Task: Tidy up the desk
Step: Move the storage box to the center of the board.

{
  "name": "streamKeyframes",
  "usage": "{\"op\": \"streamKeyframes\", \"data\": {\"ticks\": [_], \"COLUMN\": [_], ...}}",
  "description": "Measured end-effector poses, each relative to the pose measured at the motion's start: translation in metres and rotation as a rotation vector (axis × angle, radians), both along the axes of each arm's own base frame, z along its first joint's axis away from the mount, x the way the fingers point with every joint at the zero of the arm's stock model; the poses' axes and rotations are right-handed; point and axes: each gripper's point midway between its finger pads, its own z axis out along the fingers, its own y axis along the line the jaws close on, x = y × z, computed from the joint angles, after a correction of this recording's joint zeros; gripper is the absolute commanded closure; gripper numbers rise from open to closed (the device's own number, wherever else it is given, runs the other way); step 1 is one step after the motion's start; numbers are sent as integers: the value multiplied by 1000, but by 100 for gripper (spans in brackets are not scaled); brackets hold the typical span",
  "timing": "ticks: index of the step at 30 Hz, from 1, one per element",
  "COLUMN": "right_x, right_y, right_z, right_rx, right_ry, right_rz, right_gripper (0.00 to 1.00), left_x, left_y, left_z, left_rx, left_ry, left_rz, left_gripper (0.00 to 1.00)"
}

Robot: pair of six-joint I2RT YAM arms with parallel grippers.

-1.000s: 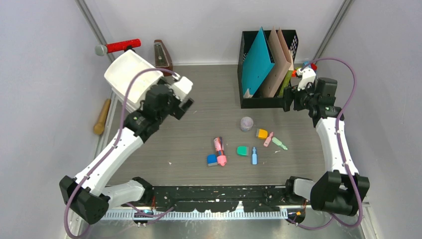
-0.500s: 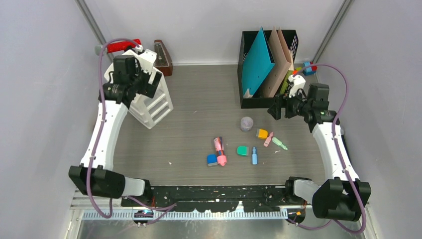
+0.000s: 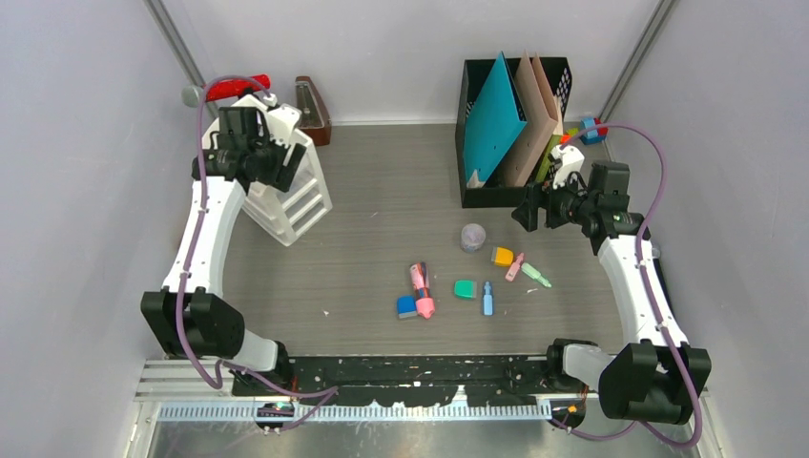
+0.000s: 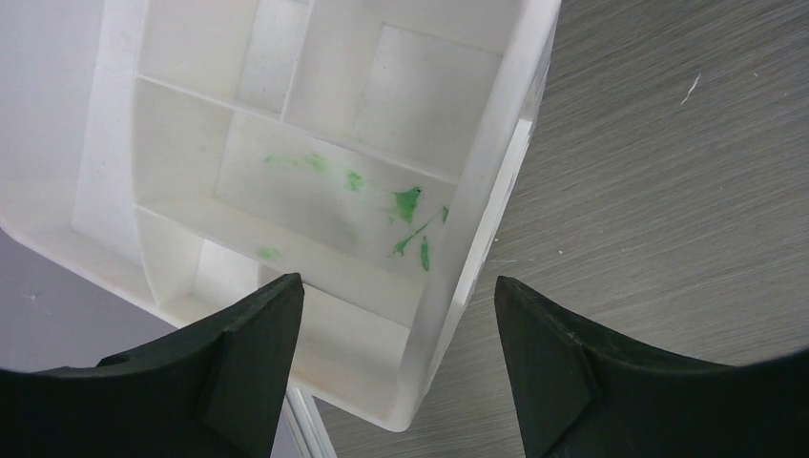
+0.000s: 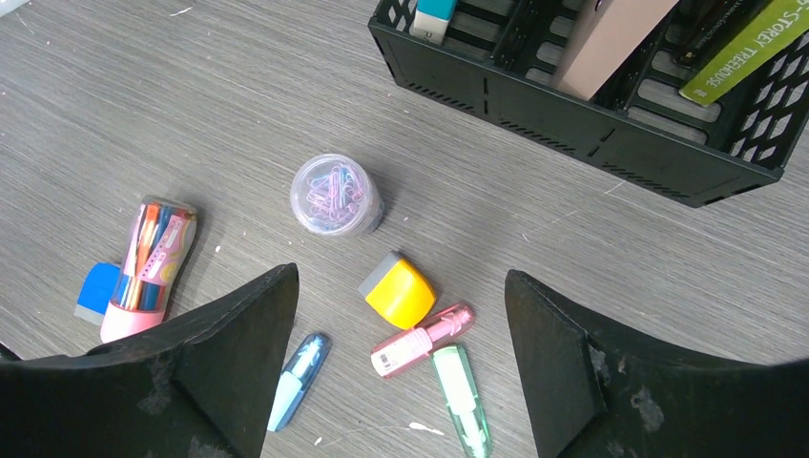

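Observation:
The grey wood-grain desk (image 3: pixel 382 191) holds a white compartment organizer (image 3: pixel 291 205) at its left. My left gripper (image 3: pixel 272 170) is open and empty just above it. In the left wrist view the organizer (image 4: pixel 315 181), with green stains inside, has its near corner between my open fingers (image 4: pixel 258 343). Loose stationery lies mid-desk: a clear paper-clip jar (image 3: pixel 472 237), an orange sharpener (image 3: pixel 502 256), pink (image 3: pixel 515 266), green (image 3: pixel 536 276) and blue (image 3: pixel 487 298) highlighters, a teal eraser (image 3: pixel 465 288) and a pink pen case (image 3: pixel 421 291). My right gripper (image 3: pixel 529 212) is open above them (image 5: pixel 401 277).
A black file holder (image 3: pixel 510 124) with teal and brown folders stands at the back right, close to my right gripper. A red-handled hammer (image 3: pixel 229 89) and a brown metronome (image 3: pixel 310 110) sit at the back left. A blue eraser (image 3: pixel 406 306) lies by the pen case.
One second ago my left gripper was open beside the tilted organizer. The organizer now stands on the desk at the left, let go. My right gripper moved slightly left and lower.

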Motion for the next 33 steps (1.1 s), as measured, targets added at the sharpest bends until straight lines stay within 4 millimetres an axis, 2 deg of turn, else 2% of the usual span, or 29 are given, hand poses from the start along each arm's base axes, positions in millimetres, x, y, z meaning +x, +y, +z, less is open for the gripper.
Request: {"op": "streamKeyframes", "data": {"ticks": [14,20,22,33], "right_x": [1,0,-1,0], "right_y": [1,1,1,3], "right_z": [-4,-6,-8,-14], "right_rx": [4,7,8,16], "right_ry": [14,21,24,48], "right_rz": [4,6,7,13], "right_gripper": [15,15,15,15], "left_x": [-12,-28,-29,-37], "left_y": [-4,-8,-10,-60], "left_z": [-1,-34,-36,-29], "left_rx": [-18,-35,-50,-335], "left_ry": [-13,73,79,117], "left_rz": [-20,-36,-38,-84], "left_gripper": [36,52,56,61]}}
